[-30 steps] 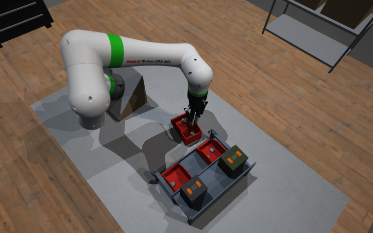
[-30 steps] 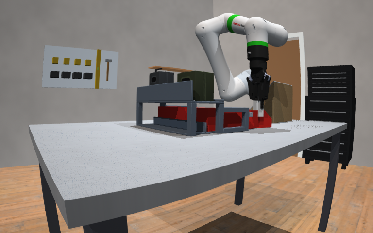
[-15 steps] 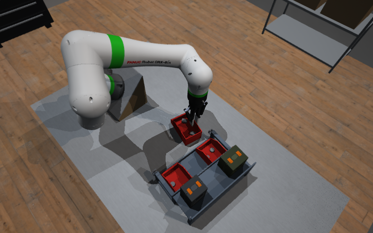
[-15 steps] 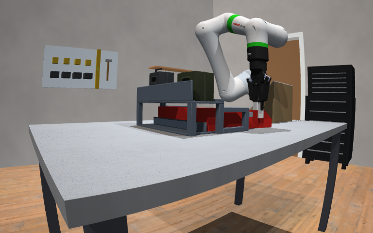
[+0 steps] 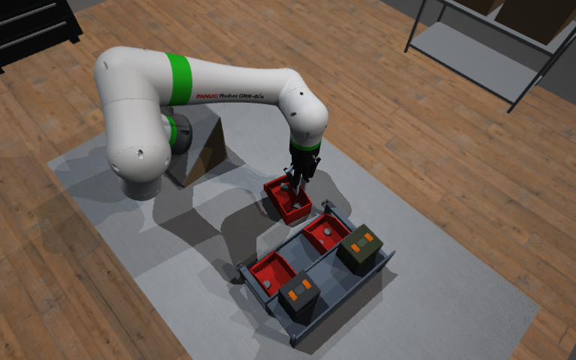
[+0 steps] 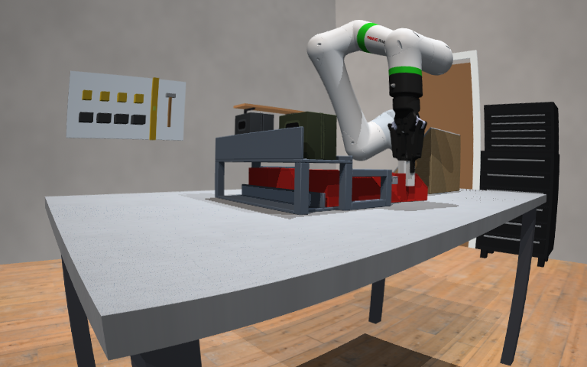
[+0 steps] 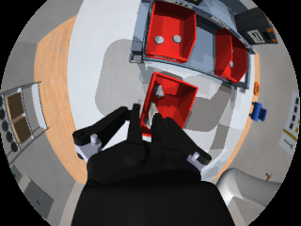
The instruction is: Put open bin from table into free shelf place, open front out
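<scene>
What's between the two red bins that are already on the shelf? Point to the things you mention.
No third bin: just a bare stretch of the shelf's grey floor (image 5: pixel 289 251) (image 7: pixel 203 46), as the top and wrist views show.
</scene>
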`<state>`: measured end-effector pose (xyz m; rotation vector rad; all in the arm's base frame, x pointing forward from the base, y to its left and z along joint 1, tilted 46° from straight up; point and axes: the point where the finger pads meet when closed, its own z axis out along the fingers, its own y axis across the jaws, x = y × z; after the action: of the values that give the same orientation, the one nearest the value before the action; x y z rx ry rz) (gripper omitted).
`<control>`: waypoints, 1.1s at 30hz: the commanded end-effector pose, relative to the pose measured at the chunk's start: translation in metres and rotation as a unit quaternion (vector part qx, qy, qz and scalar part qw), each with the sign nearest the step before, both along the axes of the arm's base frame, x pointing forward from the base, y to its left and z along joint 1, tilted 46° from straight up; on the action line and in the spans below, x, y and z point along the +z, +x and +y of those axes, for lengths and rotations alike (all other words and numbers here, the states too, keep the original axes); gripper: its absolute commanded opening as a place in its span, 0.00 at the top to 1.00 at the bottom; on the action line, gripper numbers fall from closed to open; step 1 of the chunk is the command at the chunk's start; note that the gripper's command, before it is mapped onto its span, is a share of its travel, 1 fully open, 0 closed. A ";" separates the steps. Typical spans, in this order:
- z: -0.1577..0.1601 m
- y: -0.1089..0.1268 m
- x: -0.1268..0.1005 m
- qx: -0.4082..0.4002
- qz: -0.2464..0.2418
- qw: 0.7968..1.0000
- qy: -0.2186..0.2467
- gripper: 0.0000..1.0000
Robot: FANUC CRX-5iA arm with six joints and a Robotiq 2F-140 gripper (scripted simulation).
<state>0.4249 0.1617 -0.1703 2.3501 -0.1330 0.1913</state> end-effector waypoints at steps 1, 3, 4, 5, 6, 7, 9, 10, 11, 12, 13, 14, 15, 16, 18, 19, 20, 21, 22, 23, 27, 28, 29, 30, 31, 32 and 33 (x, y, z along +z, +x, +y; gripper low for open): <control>0.000 0.000 0.000 0.000 0.000 1.000 0.000 0.85; 0.000 0.000 0.000 0.000 0.000 1.000 0.000 0.85; 0.000 0.000 0.000 0.000 0.000 1.000 0.000 0.85; 0.000 0.000 0.000 0.000 0.000 1.000 0.000 0.85; 0.000 0.000 0.000 0.000 0.000 1.000 0.000 0.85; 0.000 0.000 0.000 0.000 0.000 1.000 0.000 0.85; 0.000 0.000 0.000 0.000 0.000 1.000 0.000 0.85; 0.000 0.000 0.000 0.000 0.000 1.000 0.000 0.85; 0.000 0.000 0.000 0.000 0.000 1.000 0.000 0.85; 0.000 0.000 0.000 0.000 0.000 1.000 0.000 0.85; 0.000 0.000 0.000 0.000 0.000 1.000 0.000 0.85; 0.000 0.000 0.000 0.000 0.000 1.000 0.000 0.85; 0.000 0.000 0.000 0.000 0.000 1.000 0.000 0.85; 0.000 0.000 0.000 0.000 0.000 1.000 0.000 0.85; 0.000 0.000 0.000 0.000 0.000 1.000 0.000 0.85; 0.000 0.000 0.000 0.000 0.000 1.000 0.000 1.00; 0.000 0.000 0.000 0.000 0.000 1.000 0.000 1.00; 0.000 0.000 0.000 0.000 0.000 1.000 0.000 1.00; 0.000 0.000 0.000 0.000 0.000 1.000 0.000 1.00; 0.000 0.000 0.000 0.000 0.000 1.000 0.000 1.00; 0.000 0.000 0.000 0.000 0.000 1.000 0.000 1.00; 0.000 0.000 0.000 0.000 0.000 1.000 0.000 1.00; 0.000 0.000 0.000 0.000 0.000 1.000 0.000 1.00; 0.000 0.000 0.000 0.000 0.000 1.000 0.000 1.00; 0.000 0.000 0.000 0.000 0.000 1.000 0.000 1.00; 0.000 0.000 0.000 0.000 0.000 1.000 0.000 1.00; 0.000 0.000 0.000 0.000 0.000 1.000 0.000 1.00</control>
<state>0.4250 0.1617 -0.1702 2.3502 -0.1330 0.1914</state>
